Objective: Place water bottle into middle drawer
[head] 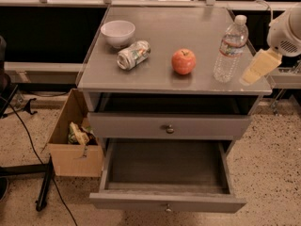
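The water bottle (pixel 230 49) stands upright on the grey cabinet top (pixel 160 36), near its right edge. It is clear and ribbed, with a white cap and a red-and-white label. My gripper (pixel 256 68) hangs just to the right of the bottle at about its lower half, apart from it and holding nothing that I can see. The middle drawer (pixel 164 167) is pulled out below, and its grey inside is bare. Its knobbed front (pixel 167 203) faces me.
A red apple (pixel 183 61), a crushed silver can (pixel 133 54) and a white bowl (pixel 118 33) share the cabinet top. The upper knobbed drawer (pixel 169 126) is partly open. A cardboard box (pixel 75 142) with trash stands on the floor at the left, beside cables.
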You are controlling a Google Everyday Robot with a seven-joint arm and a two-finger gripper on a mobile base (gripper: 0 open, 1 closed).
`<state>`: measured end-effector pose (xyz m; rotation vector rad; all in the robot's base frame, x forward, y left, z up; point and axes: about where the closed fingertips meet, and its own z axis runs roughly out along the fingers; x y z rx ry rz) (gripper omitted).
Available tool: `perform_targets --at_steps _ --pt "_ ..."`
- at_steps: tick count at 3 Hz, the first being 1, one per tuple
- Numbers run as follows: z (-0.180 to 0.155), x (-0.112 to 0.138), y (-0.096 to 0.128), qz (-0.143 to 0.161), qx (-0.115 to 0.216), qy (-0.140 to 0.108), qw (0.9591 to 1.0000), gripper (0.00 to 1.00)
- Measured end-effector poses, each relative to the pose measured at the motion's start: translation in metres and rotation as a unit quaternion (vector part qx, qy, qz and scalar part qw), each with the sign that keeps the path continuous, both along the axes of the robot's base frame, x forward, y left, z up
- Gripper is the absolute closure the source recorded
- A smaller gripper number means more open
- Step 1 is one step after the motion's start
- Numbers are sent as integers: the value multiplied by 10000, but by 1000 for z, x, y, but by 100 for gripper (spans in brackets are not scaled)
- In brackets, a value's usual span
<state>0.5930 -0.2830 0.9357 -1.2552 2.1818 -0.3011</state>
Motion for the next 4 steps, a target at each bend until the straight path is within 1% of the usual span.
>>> perform_targets --at_steps 1,2,3,4 --pt "2 19 -13 -166 6 -171 9997 0" --pt "0 35 -20 -249 143 -156 9995 0" --pt "-6 48 -19 -235 399 -12 9989 0" --pt "-16 56 -9 -133 798 262 9964 0"
